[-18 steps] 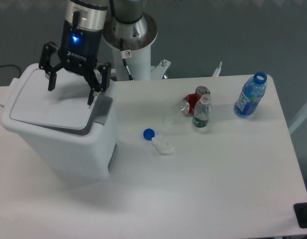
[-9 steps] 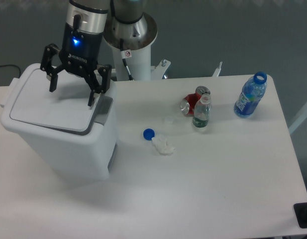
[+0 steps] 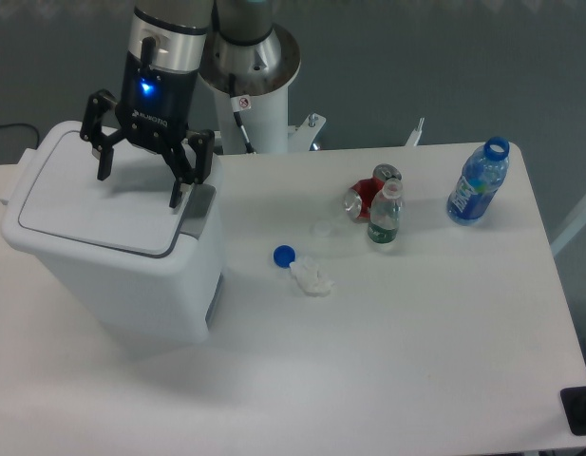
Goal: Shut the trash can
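The trash can (image 3: 131, 275) is a large white bin standing at the table's left side. Its flat white lid (image 3: 93, 204) lies down flush on the rim, and the grey tab (image 3: 198, 211) sits at the lid's right edge. My gripper (image 3: 139, 188) hangs just above the lid's far right part, fingers spread open and pointing down, with nothing between them. One fingertip (image 3: 175, 199) is close to the grey tab; whether it touches the lid I cannot tell.
A blue cap (image 3: 284, 255) and crumpled white scrap (image 3: 311, 277) lie right of the bin. A red can (image 3: 367, 197) and small green bottle (image 3: 385, 217) stand mid-table, a blue bottle (image 3: 478, 182) at far right. The arm's base (image 3: 247, 71) is behind.
The lid has dropped from slightly raised to flush on the bin. The gripper has hardly moved, staying open.
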Available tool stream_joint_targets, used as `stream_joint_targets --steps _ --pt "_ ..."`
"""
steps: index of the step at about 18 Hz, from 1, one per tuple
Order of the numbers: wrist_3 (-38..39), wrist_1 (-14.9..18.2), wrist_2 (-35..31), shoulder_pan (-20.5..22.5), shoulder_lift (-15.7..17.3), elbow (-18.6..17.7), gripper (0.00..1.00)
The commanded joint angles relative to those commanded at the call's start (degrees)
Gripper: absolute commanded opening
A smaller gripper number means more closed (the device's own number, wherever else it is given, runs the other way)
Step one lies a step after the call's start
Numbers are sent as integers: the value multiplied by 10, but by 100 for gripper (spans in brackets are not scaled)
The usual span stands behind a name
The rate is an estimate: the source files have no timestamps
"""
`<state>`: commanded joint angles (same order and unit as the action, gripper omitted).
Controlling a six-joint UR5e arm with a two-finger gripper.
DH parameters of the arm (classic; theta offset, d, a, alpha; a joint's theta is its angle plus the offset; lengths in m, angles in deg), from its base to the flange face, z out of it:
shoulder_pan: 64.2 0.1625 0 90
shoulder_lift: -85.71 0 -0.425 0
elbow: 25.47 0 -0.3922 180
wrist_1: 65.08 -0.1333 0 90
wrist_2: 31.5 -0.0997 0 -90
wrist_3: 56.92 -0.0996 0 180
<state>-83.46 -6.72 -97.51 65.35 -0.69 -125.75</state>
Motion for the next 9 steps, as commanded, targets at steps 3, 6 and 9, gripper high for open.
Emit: stream_joint_targets --steps 3,6,9 --pt "0 0 0 0 0 0 100" --pt "-3 1 0 1 0 -1 100" --pt "-7 1 -1 0 0 -3 100"
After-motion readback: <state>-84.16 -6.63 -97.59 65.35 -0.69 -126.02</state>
